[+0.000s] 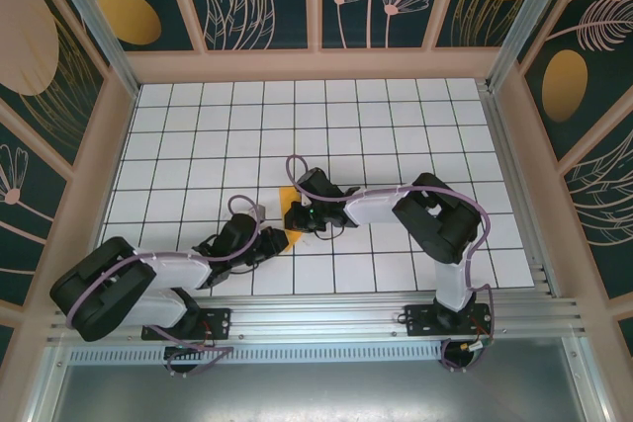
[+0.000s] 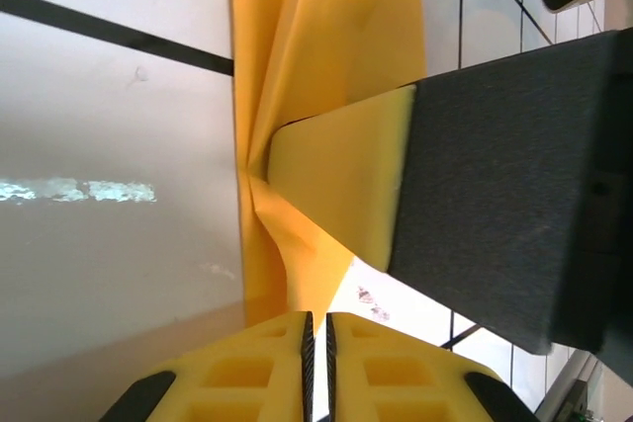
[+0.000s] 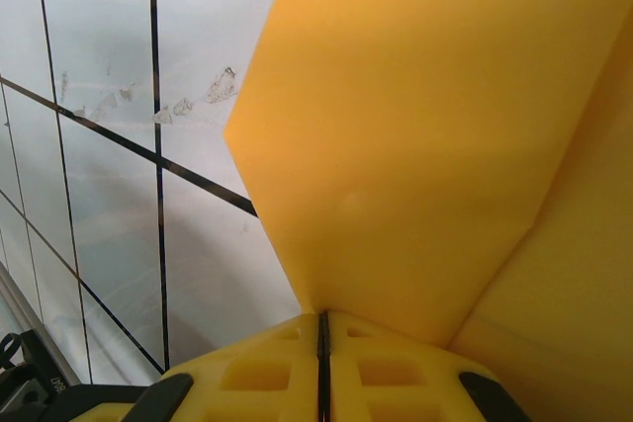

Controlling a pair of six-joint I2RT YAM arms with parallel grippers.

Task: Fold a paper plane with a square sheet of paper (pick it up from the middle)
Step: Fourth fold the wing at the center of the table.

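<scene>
Paper: the paper (image 1: 289, 210) lies at about 6 o'clock from the middle of the table (image 1: 396, 126), between the two grippers. It is bent up in panels, not flat.
Left gripper: the left gripper (image 2: 316, 343) reaches in from 8 o'clock in the top view. Its jaws are clenched on the near edge of the paper, with only a thin slit between the pads.
Right gripper: the right gripper (image 3: 321, 343) comes from 3 o'clock in the top view. Its jaws are clamped tight on the paper, which rises from between them towards 12 o'clock.
Why two grips: each arm likely pins one part so the paper stays taut and a crease can form along a straight line between them.
Crease: in the right wrist view two panels meet in a sharp line running from 5 to 2 o'clock, which looks like a fold being set.
Pinch point: in the left wrist view a finger (image 2: 336, 195) of the right gripper enters from 3 o'clock, and the paper gathers at its tip.
Contact with table: I cannot tell whether the lower edge rests on it.
Stage: probably an early fold, as no pointed dart is visible yet.
Risk: thin paper held at two close points may wrinkle or tear if the arms pull apart.
</scene>
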